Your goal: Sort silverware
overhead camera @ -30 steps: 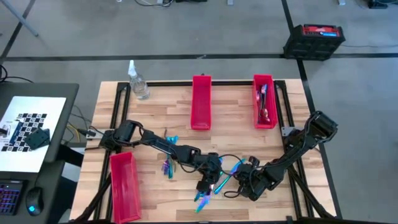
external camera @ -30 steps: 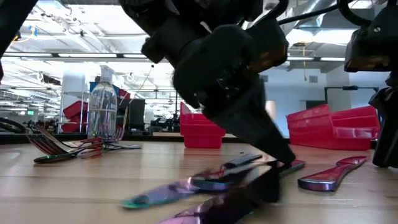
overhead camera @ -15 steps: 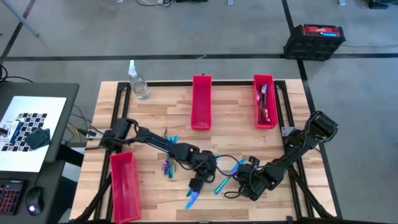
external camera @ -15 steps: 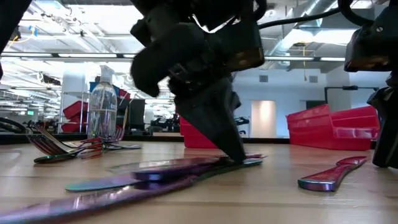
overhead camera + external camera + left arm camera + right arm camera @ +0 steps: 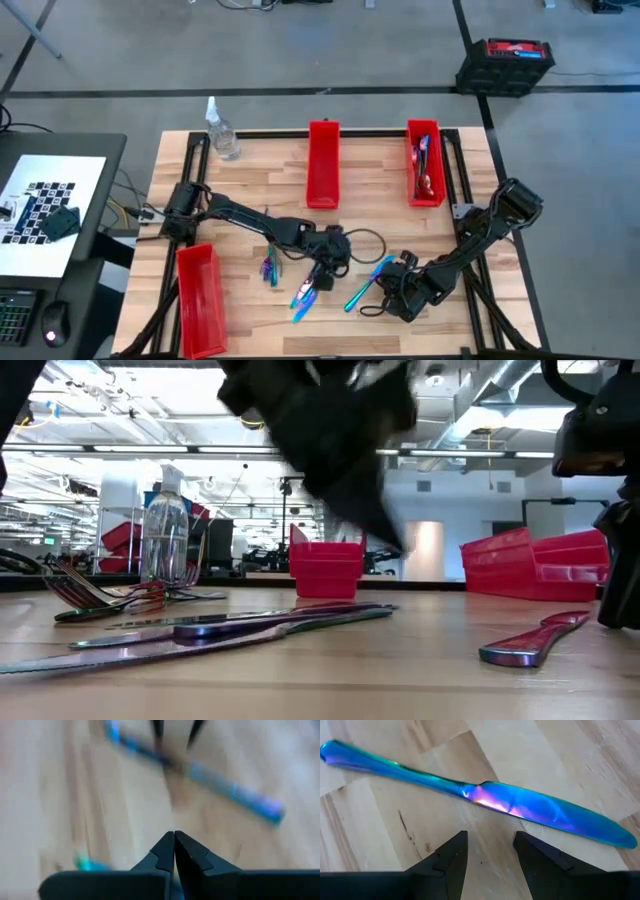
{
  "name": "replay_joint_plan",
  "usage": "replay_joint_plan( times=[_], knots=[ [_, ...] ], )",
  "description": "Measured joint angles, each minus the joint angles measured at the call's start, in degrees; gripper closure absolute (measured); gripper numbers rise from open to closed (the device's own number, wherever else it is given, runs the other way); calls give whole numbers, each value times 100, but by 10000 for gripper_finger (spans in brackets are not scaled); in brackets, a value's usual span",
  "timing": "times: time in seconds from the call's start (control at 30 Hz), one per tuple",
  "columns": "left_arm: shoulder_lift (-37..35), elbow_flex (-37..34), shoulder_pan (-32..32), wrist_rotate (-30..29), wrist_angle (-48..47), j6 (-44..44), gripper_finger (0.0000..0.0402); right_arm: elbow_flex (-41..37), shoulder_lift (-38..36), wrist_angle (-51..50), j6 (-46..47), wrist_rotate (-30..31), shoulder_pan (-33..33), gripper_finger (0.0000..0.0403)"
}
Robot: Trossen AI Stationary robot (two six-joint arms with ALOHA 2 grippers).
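The sorting is looking only partly done. The right-hand red bin (image 5: 424, 175) at the table's far edge is already holding a few pieces of silverware (image 5: 422, 165), while the middle red bin (image 5: 322, 178) and the near-left red bin (image 5: 200, 298) are showing nothing inside. Still lying loose on the table (image 5: 240, 180) are a small cluster of pieces (image 5: 269, 266) near the left bin, 3 pieces (image 5: 306, 298) at the near middle, and 1 knife (image 5: 485, 800) just ahead of the right gripper (image 5: 490, 852), whose fingers are standing open over it. The left gripper (image 5: 174, 851) is hovering above the middle pieces with its fingers pressed together, holding nothing. So most of the pieces are awaiting a bin.
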Motion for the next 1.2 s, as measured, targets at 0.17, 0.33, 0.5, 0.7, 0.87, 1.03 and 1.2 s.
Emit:
replay_joint_plan(
  times=[0.17, 0.33, 0.5, 0.7, 0.87, 1.03, 1.2],
  knots=[
    [339, -15, 43, 101, 742, -8, 402, 1, -35, -134, 831, 9, 7, 243],
    [818, 5, 52, 244, 1358, -160, 402, 7, -46, -637, 1620, 75, -5, 243],
    [1146, 24, -15, 319, 1762, -162, 402, 8, -15, -661, 1099, 44, -182, 243],
    [1166, 14, -86, 358, 1738, 42, 402, -5, 120, -569, 150, 25, -484, 243],
    [1166, 14, -144, 372, 1753, 31, 402, -13, 186, -252, -521, 76, -752, 243],
    [1166, 14, -165, 346, 2010, -51, 402, -23, 204, 69, -960, 200, -942, 243],
    [1163, 16, -177, 220, 2175, 1, 402, -31, 223, 623, -1538, 277, -1189, 243]
  ],
)
